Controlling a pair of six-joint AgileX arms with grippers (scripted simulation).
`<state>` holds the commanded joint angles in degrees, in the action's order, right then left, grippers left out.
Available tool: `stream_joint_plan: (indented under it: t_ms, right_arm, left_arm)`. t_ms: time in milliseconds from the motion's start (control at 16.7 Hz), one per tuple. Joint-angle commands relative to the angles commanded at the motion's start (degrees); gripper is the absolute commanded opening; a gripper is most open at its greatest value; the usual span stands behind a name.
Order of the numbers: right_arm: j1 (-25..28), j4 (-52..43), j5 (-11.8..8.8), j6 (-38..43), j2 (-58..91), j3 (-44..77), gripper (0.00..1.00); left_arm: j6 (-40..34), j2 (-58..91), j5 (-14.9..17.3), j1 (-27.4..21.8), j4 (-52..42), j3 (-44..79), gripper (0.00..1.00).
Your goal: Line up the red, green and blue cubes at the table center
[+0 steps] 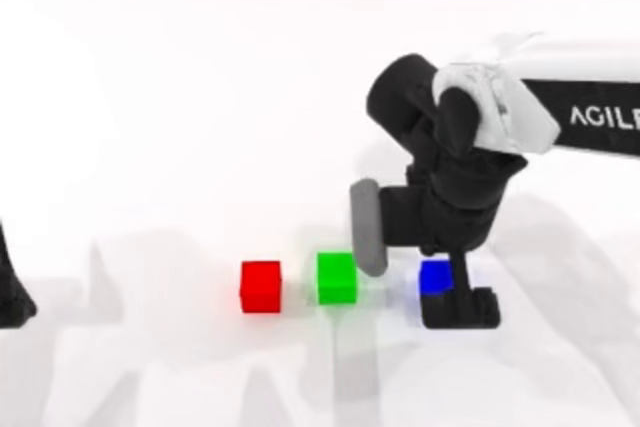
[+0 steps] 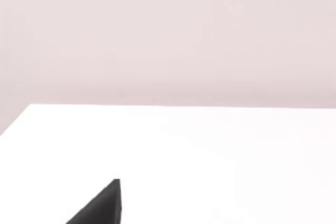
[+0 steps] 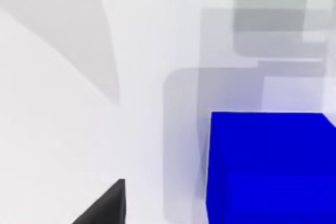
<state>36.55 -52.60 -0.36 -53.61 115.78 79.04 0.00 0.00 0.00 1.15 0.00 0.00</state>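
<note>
Cubes: a small bright red plain cube (image 1: 261, 286), a matching bright green cube (image 1: 337, 278) and a bright blue cube (image 1: 435, 277) sit in a row on the counter, red toward nine o'clock, green in the middle, blue toward three o'clock.
Spacing: red and green stand near each other but apart; blue is a little farther from green.
Right gripper (image 1: 418, 282): black, hanging over the blue cube, its grey wrist camera between green and blue, a dark finger at the blue cube's near side; finger spread and contact cannot be told.
Right wrist view: the blue cube (image 3: 270, 167) fills the near corner, resting on the white surface.
Left arm (image 1: 12, 292): parked at the nine o'clock edge; finger state cannot be told.
Counter (image 1: 180, 147): plain, smooth, white, with soft grey shadows.
Room: pale pinkish wall (image 2: 168, 35) beyond the counter edge.
Containers: none seen.
</note>
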Motion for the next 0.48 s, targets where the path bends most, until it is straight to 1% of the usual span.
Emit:
stream_joint_plan:
  t_ms: [300, 480]
  right_arm:
    - [0.2, -10.6, -0.1, -0.1, -3.0, 6.9, 1.00]
    - [0.2, -13.6, 0.0, 0.0, -4.4, 9.1, 1.00]
  left_arm:
    - [0.0, 0.0, 0.0, 0.0, 0.0, 0.0, 1.00]
    - [0.0, 0.0, 0.0, 0.0, 0.0, 0.0, 1.00]
